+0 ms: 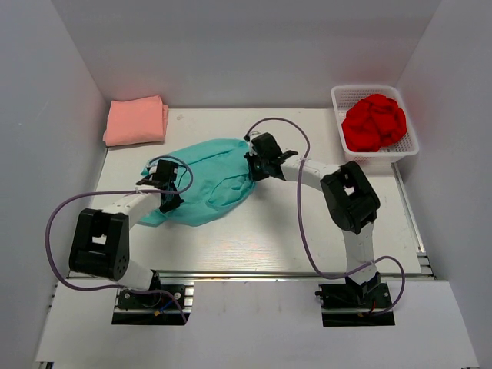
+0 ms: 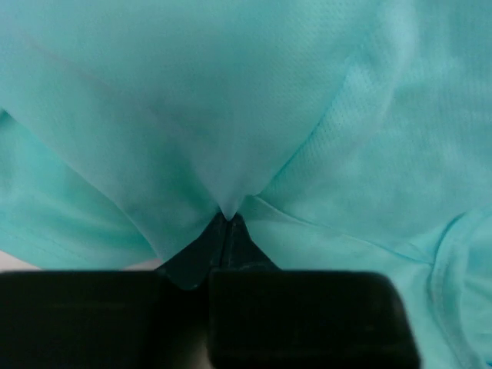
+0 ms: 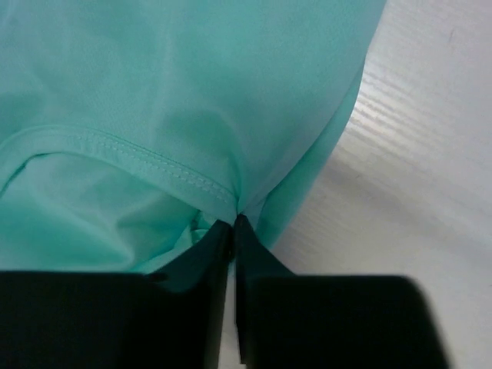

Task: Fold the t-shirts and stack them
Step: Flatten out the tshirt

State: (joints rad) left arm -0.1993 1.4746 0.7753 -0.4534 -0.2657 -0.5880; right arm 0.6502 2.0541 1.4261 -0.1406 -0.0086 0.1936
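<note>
Since the teal t-shirt [image 1: 217, 183] lies bunched in the middle of the table [image 1: 269, 242], with its long axis running from near-left to far-right, you have one arm at each end of it. At the near-left end, the left gripper [image 2: 227, 221] has its jaws nipped almost together on a peak of the cloth, which rises away from the tips in a tent. At the far-right end, the right gripper [image 3: 233, 227] is likewise pinched tight on the fabric, just below a stitched hem, with bare table to its right. Your next move, I judge, turns on that diagonal: drawing the two ends apart along it should spread the shirt flat. The left arm reaches from its base up and rightward, forearm low. The right arm comes in from the right, elbow raised, wrist pointing left. Well apart, the salmon-pink t-shirt [image 1: 136, 121] sits folded at the far left, and the red t-shirt [image 1: 374, 123] lies crumpled in the white mesh basket [image 1: 338, 98] at the far right.
</note>
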